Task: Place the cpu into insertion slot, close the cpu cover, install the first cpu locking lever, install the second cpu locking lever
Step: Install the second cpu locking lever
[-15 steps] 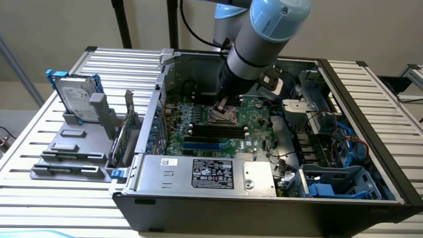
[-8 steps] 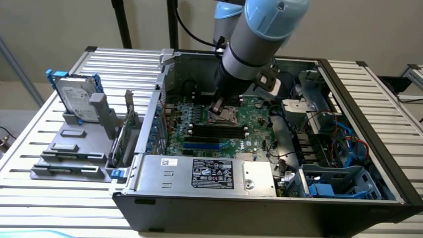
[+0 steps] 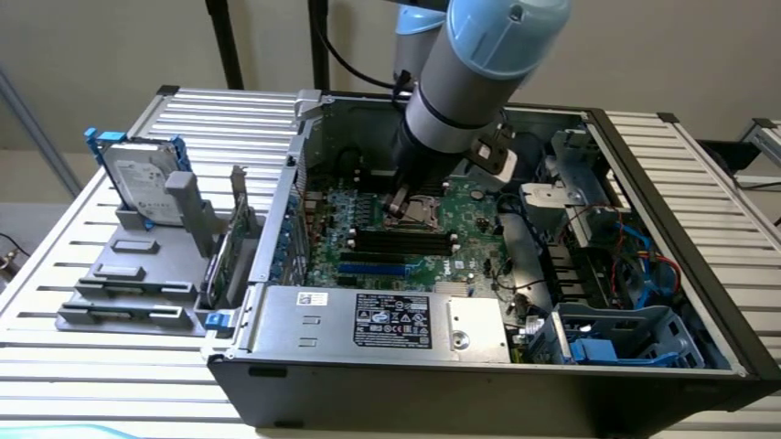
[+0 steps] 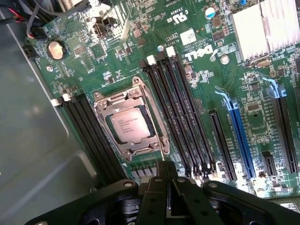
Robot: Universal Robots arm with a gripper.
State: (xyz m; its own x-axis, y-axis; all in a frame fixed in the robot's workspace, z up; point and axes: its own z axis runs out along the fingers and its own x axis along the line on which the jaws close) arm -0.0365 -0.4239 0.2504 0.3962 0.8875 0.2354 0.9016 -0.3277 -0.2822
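The cpu, a square chip with a dull metal top, lies flat in the insertion slot on the green motherboard. The cpu cover, a silvery frame, lies down around it, and the chip shows through its window. A thin locking lever runs along the side of the slot that faces the memory slots. My gripper is shut with its fingertips pressed together and nothing between them. It hovers just off the slot's corner, by that lever's end. In the exterior view the gripper reaches down into the open case, right at the slot.
Empty black memory slots flank the slot on both sides. A finned heatsink and blue and black expansion slots lie beyond them. The case walls, the power supply and a drive cage with cables hem in the board.
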